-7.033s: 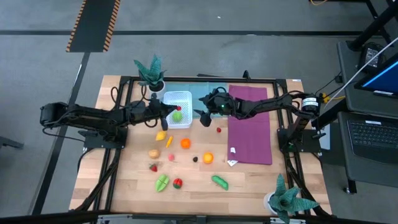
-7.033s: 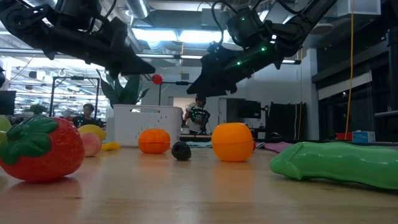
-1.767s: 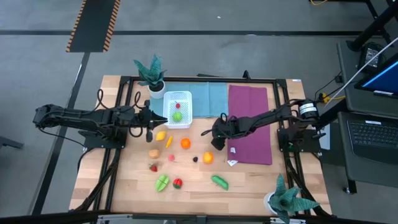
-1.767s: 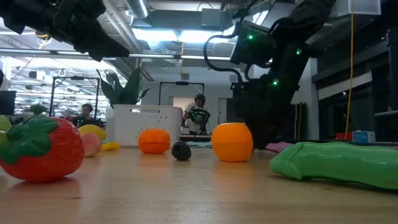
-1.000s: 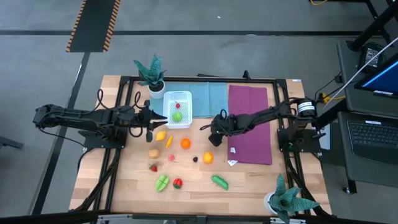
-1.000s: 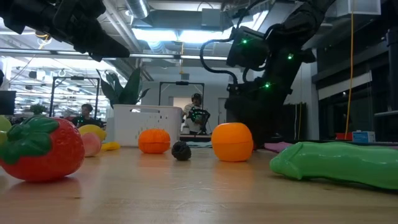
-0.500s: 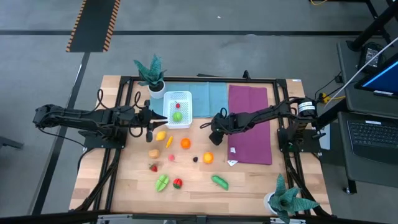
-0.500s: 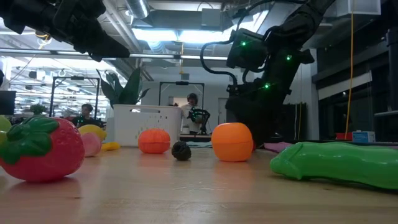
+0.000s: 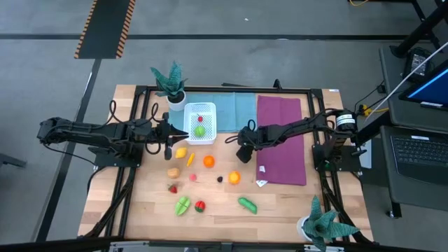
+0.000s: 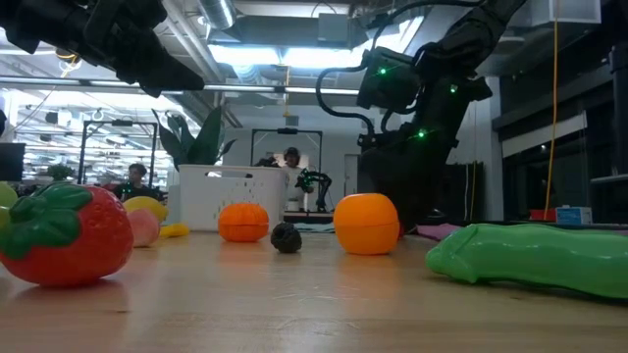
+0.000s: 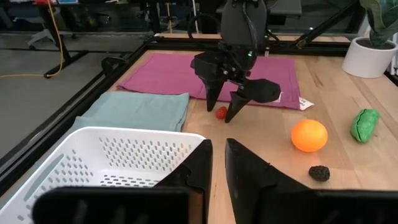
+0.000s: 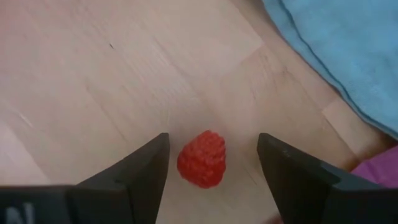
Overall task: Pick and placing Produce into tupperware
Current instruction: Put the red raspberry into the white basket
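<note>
No writing is readable; the white basket (image 9: 199,122) holds a green piece (image 9: 199,131) and a small red one; other produce lies loose on the table (image 9: 217,210); the right gripper (image 12: 211,163) — fingers apart — straddles a red raspberry (image 12: 202,158); the left gripper (image 11: 217,163) hangs beside the basket, fingers nearly together, empty.

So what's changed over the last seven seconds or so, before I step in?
The right gripper left the tupperware and came down toward the purple cloth, jaws open either side of the red raspberry on the table, not yet gripped. The left gripper backed away from the tupperware, which now holds a small red piece with the green one. The rest of the produce stayed put.
</note>
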Robot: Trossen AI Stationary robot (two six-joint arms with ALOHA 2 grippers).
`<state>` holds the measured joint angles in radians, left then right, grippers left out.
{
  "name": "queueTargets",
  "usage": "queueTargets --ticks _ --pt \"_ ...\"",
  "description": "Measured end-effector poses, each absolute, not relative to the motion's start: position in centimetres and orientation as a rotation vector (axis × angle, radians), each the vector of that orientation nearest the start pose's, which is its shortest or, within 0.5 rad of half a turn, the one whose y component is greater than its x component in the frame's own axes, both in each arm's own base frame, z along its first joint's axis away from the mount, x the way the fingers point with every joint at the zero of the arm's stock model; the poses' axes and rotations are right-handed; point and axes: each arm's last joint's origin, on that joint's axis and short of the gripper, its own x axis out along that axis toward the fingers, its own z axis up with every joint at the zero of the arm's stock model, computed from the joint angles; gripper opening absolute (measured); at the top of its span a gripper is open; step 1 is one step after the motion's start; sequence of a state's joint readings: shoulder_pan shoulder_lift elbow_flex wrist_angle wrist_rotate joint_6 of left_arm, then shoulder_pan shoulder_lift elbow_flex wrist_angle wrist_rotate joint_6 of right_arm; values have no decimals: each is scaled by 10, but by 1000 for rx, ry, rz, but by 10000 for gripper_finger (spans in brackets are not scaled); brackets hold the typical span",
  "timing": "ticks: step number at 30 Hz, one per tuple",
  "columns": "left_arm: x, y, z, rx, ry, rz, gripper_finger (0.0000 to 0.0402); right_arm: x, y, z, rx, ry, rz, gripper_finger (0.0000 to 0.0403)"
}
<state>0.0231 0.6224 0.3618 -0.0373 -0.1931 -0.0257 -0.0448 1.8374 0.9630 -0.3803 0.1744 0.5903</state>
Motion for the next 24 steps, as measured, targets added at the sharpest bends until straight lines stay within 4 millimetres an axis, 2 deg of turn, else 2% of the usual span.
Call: queueTargets --ticks 18,24 --pt "149 9 224 -2 294 218 3 320 -18 117 439 1185 -533 247" --pt "149 9 224 -2 294 218 5 320 -18 117 441 1184 -535 244"
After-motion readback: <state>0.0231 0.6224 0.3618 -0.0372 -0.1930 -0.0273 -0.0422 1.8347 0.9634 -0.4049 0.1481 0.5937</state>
